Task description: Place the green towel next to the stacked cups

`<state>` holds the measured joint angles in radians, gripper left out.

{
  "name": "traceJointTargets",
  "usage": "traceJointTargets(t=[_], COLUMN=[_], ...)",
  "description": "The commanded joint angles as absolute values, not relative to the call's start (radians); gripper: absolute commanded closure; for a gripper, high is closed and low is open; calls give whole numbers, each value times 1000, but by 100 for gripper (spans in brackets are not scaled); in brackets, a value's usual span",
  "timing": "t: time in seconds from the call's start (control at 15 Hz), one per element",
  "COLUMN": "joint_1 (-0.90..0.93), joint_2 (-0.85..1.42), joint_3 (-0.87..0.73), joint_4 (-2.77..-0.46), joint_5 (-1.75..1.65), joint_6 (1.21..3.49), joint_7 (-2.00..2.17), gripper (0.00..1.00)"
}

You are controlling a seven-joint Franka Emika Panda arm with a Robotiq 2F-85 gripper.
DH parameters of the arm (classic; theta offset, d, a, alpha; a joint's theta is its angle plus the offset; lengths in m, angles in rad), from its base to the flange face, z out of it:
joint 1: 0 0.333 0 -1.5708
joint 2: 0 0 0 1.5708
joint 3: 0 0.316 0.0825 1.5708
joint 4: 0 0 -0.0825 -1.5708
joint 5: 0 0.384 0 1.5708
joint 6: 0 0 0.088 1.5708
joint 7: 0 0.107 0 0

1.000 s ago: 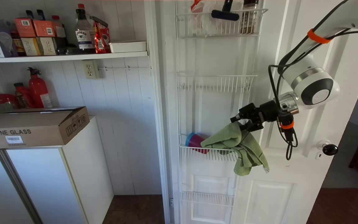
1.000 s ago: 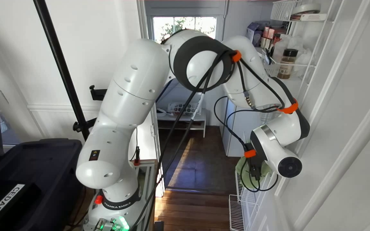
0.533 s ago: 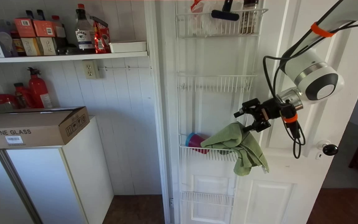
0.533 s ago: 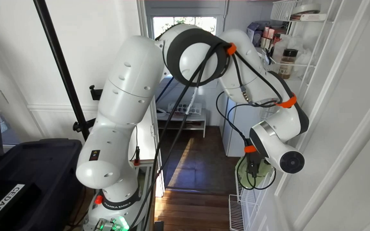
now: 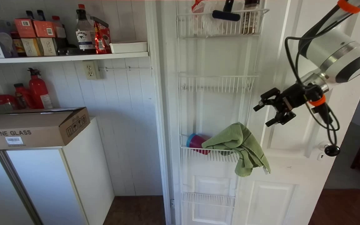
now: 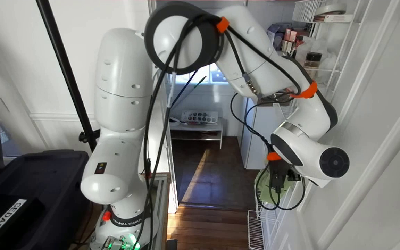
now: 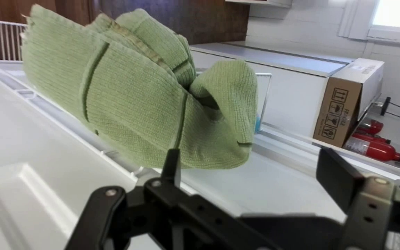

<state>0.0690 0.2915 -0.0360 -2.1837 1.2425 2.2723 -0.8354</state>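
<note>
The green towel [image 5: 245,145] lies bunched in the low wire basket [image 5: 217,155] on the door, with folds hanging over its right front. It also shows in the wrist view [image 7: 134,93], and partly behind the arm in an exterior view [image 6: 264,189]. The stacked cups [image 5: 196,142], blue and purple-pink, lie on their side left of the towel, which covers part of them. Only a blue sliver of the cups [image 7: 257,124] shows in the wrist view. My gripper [image 5: 262,115] is open and empty, up and right of the towel, apart from it; its fingers stand wide apart in the wrist view [image 7: 250,165].
More wire baskets [image 5: 219,83] are above and below on the same door. The door knob [image 5: 332,150] is below the arm. A wine glass box [image 5: 27,131] sits on a white cabinet to the left. Loose cables [image 6: 300,205] hang from the wrist.
My gripper, at the towel a second ago, has opened, let go and moved back up and to the right. The towel stays draped in the basket beside the cups.
</note>
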Motion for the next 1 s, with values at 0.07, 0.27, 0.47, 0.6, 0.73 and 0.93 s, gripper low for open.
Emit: traceJointTargets(t=[0.07, 0.27, 0.47, 0.6, 0.73, 0.93], joint_1=[39, 7, -22, -34, -42, -31], joint_2=[72, -50, -170, -243, -324, -289], joint_3=[-47, -47, -57, -66, -76, -85], joint_4=[-2331, -2386, -2425, -2445, -2472, -2440], joint_5=[987, 829, 744, 700, 695, 724], joint_6=[2245, 2175, 2036, 1965, 1930, 1936], joint_7=[-636, -543, -481, -436, -390, -418], gripper=[0, 0, 0, 0, 0, 0])
